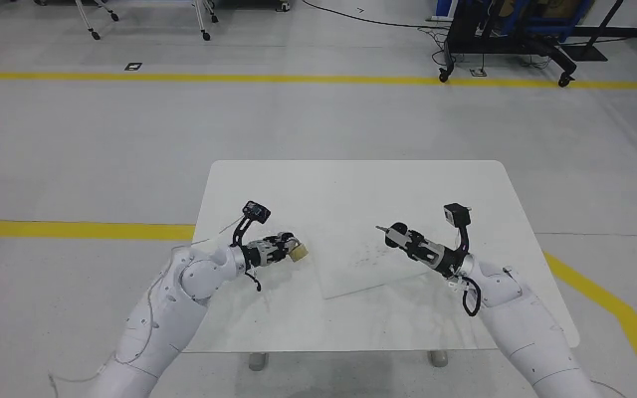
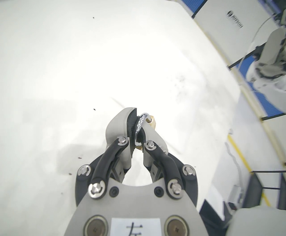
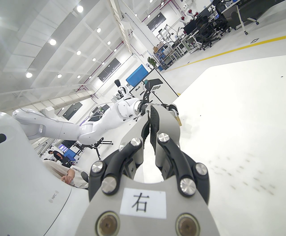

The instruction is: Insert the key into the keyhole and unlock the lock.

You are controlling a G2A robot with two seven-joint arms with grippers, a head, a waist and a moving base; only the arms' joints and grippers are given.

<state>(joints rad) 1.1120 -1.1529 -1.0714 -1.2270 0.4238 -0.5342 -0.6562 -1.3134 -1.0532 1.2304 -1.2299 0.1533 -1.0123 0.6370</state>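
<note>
Brass padlock [image 1: 298,253], left claw [image 2: 139,118]; slim key [image 1: 382,230], right claw [image 3: 150,110]

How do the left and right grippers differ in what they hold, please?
The left gripper holds the padlock by its shackle; the right gripper pinches a thin key. A brass block juts from the left gripper, a slim tip from the right gripper. Both are shut above the table, facing each other.

A big robotics lab hall: yellow floor lines [image 1: 299,78], high ceiling lights [image 3: 52,41], desks [image 3: 202,21] with monitors
</note>
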